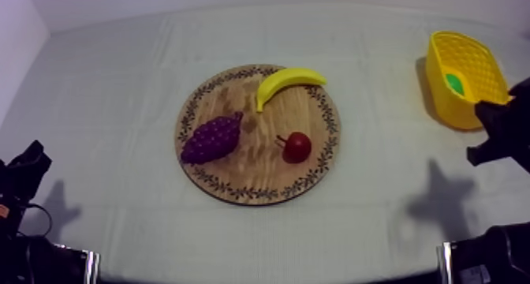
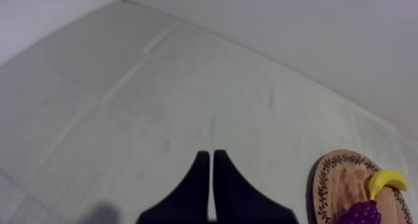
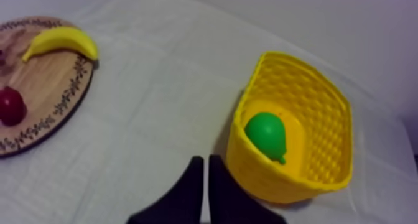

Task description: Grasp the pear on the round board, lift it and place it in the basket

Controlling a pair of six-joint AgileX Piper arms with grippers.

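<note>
One pear [image 3: 266,133] lies inside the basket [image 3: 267,177]

On the surface [image 1: 118,106], the board [image 1: 260,173] carries grapes [image 1: 211,139], a banana [image 1: 288,82] and a small red fruit [image 1: 297,147]. The basket holds the pear, so the task seems done. Beside the basket, the right gripper [image 3: 206,158] is pressed together, empty; the left gripper [image 2: 208,153], pressed together also, rests well apart.
</note>
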